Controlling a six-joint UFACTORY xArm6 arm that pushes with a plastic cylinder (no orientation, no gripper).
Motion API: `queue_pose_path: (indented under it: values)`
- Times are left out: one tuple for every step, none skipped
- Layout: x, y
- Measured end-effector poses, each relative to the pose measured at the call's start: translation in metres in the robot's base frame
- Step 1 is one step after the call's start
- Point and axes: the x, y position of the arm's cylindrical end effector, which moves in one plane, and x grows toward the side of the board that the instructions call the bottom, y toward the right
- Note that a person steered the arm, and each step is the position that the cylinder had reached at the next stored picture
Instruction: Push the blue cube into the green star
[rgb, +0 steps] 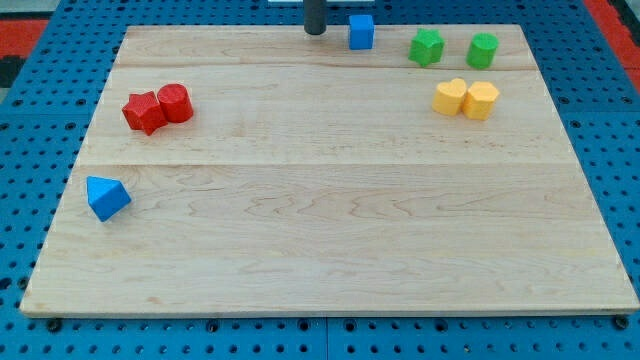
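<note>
The blue cube sits at the board's top edge, a little right of centre. The green star lies to its right, with a gap between them. My tip is at the view's top, just left of the blue cube with a small gap, not touching it. The rod runs up out of the frame.
A green round block lies right of the star. Two yellow blocks touch each other below the green ones. A red star and red cylinder touch at the left. A blue wedge-like block sits at the left edge of the wooden board.
</note>
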Motion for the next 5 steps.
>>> queue_pose_path:
  values:
    - [0.009, 0.039]
    - [0.012, 0.084]
    - [0.022, 0.114]
    - [0.072, 0.092]
    - [0.149, 0.040]
